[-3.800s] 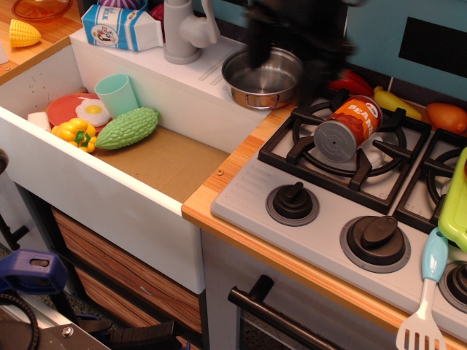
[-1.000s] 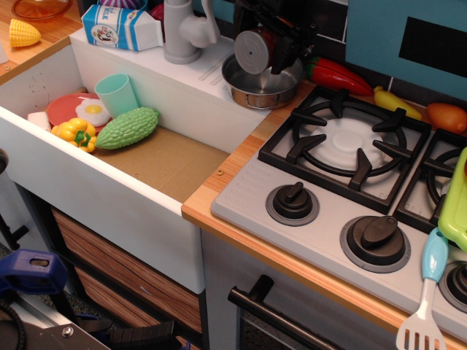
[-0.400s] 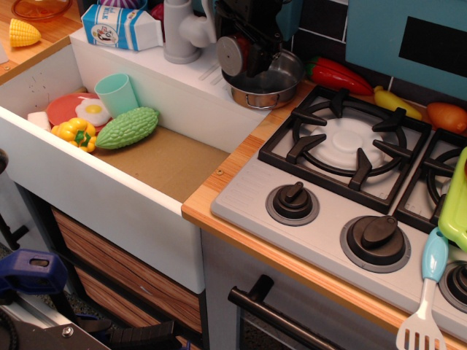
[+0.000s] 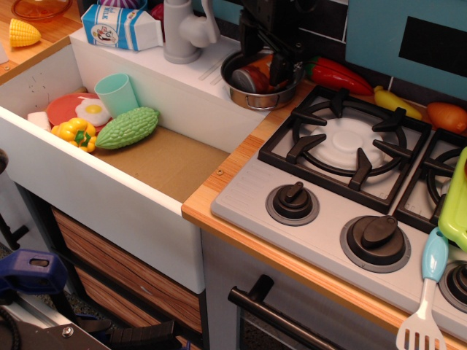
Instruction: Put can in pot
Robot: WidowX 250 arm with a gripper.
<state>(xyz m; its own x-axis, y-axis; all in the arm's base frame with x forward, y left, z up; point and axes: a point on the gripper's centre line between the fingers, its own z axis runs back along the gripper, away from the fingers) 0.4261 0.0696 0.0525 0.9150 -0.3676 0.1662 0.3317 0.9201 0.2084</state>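
The can (image 4: pixel 257 76), orange-red label with a grey metal end, lies on its side low inside the shiny steel pot (image 4: pixel 252 98) at the back of the counter, left of the stove. My black gripper (image 4: pixel 264 64) reaches down into the pot from above. Its fingers (image 4: pixel 280 69) stand on either side of the can and are open. The far part of the can is hidden behind the fingers.
A grey faucet (image 4: pixel 182 29) stands just left of the pot. A red pepper (image 4: pixel 337 75) lies right of it, behind the black burner grate (image 4: pixel 343 138). The sink (image 4: pixel 168 168) holds a mint-green cup (image 4: pixel 117 93), a green gourd (image 4: pixel 128 128) and other toy food.
The gripper has carried the can from the stove burner up and left over the pot. Then it moved right and down, bringing the can into the pot.
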